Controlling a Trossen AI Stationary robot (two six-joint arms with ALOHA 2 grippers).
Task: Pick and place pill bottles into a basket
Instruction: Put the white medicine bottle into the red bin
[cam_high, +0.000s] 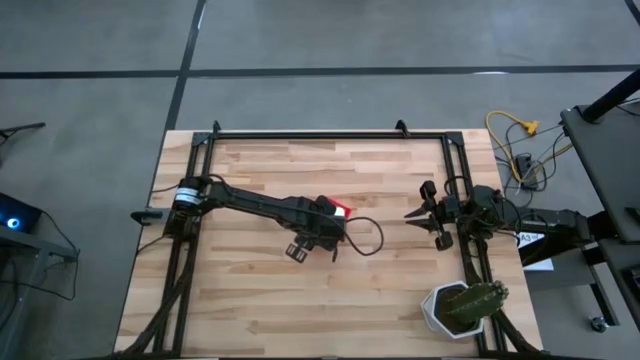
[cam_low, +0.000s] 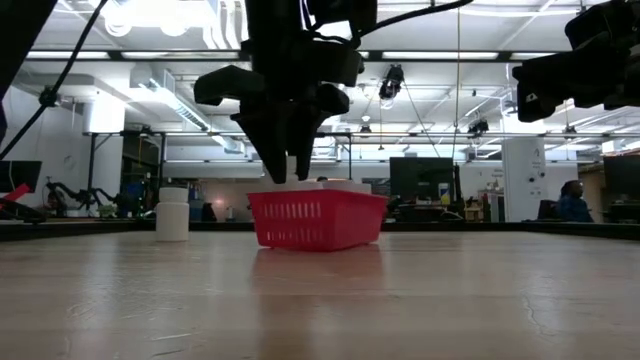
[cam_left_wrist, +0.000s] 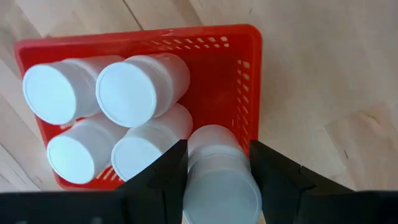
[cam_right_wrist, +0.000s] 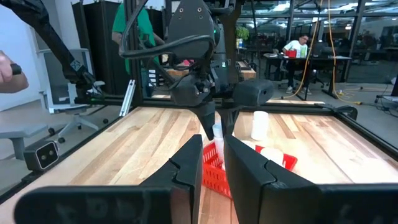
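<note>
Your left gripper hangs over the near corner of the basket, close to the middle of the table; its two fingers squeeze a bottle, cap toward the camera. That bottle sits right at the basket's rim, partly over the edge; you cannot tell if it touches the rim. Inside the basket you see four more bottles, packed side by side, caps up toward the wrist camera; they fill most of the floor, so the only free spot is the strip along the side by the held bottle. In the low view the basket stands flat on the wood, and the left arm comes down into it from above. One more bottle stands upright on the table, well apart from the basket, with bare wood all around it. Your right gripper waits near the right edge of the table, pointing toward the basket; its fingers stand close together with only a thin gap, and they hold nothing. Between the two grippers there is open wood. A plant pot sits at the near right corner, well away from the basket. A black frame runs along the far edge and both sides of the table. In the room behind, a person in green stands past the left edge.
</note>
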